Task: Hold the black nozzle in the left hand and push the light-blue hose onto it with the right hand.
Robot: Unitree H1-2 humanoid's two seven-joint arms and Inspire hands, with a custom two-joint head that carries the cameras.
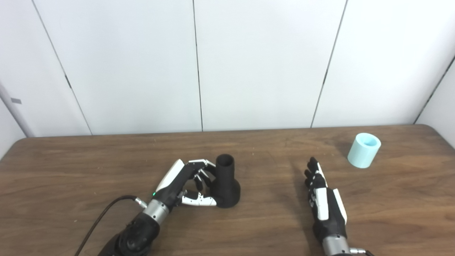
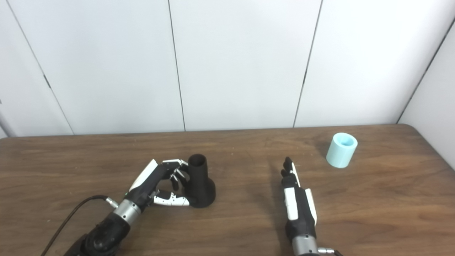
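Note:
The black nozzle [image 1: 225,183] stands upright on its flared base near the middle of the wooden table [image 1: 71,170]. My left hand [image 1: 186,185] is right beside it on its left. The curled fingers [image 1: 202,164] reach the nozzle's neck and the thumb lies against the base, but they do not wrap around it. The light-blue hose [image 1: 363,150], a short hollow cylinder, stands slightly tilted at the far right of the table. My right hand [image 1: 321,199] is held open above the table, turned on its edge, with its fingers straight, pointing away from me, well short and left of the hose and holding nothing.
A black cable [image 1: 103,217] runs from my left wrist to the front edge. White wall panels close the table's back, and a side wall meets its rounded far right corner [image 1: 432,128].

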